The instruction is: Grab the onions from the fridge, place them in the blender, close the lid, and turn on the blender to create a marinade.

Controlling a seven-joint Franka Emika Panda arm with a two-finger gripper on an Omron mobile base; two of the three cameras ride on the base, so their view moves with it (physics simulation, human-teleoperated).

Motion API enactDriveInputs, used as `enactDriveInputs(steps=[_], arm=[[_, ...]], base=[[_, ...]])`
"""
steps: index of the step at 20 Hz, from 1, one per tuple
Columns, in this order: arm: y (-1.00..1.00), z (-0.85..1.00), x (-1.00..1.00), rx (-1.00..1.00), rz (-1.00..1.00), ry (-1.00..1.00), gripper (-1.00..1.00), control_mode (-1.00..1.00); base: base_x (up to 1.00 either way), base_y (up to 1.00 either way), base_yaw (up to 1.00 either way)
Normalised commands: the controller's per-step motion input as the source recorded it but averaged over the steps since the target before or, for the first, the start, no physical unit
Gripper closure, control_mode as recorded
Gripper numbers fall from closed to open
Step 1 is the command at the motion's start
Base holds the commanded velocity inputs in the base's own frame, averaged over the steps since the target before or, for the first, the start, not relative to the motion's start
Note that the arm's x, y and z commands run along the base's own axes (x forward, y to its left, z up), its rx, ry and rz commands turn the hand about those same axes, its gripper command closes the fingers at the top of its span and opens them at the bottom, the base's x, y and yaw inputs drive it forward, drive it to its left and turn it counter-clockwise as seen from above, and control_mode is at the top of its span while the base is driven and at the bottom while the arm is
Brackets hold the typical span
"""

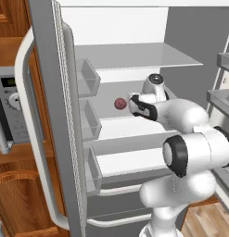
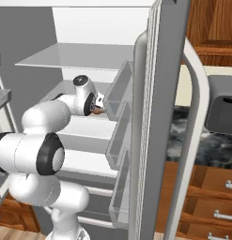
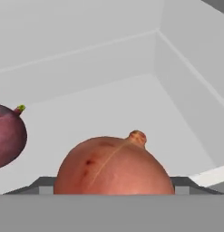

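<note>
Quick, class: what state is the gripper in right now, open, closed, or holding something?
Gripper: cannot be told. It is inside the fridge, and an orange-brown onion sits right at it, hiding the fingertips.

near onion orange-tan | far onion dark red-purple | fridge grey, white inside

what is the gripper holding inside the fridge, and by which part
Cannot be told. A round orange-brown onion sits right at the gripper, but its fingertips are hidden. A dark red-purple onion lies apart on the white shelf.
</note>
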Motion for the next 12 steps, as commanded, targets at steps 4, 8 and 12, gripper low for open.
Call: enactDriveInputs(steps=[4, 8, 12], arm=[[-0.25, 0.8, -1.0, 0.04, -0.06, -0.11, 1.0, -1.0], [-0.12, 0.98, -1.0, 0.08, -0.04, 0.0, 1.0, -1.0], [0.0, 0.67, -1.0, 0.1, -0.02, 0.01, 1.0, -1.0]], base=[[0.0, 0.0, 0.0], [0.0, 0.0, 0.0], [0.0, 0.0, 0.0]])
